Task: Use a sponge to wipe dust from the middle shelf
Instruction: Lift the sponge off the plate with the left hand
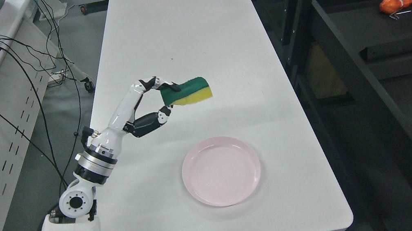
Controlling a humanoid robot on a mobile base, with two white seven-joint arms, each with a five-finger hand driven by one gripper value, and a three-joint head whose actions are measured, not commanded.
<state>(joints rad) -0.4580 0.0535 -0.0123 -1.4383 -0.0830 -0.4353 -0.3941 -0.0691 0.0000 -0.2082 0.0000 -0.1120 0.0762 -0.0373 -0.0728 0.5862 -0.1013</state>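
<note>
The left hand (146, 104) is pinching the green-and-yellow sponge (187, 92) between curled fingers, above the white table (175, 25), beyond the pink plate (221, 171).

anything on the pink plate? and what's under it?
The pink plate looks bare: nothing lies in it. It sits flat on the white table, so whatever is beneath it is covered. The sponge is held by the left hand, well behind the plate.

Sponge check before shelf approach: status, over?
Left hand shut on sponge, above table. Right hand unseen. Shelf rightward, path open.
</note>
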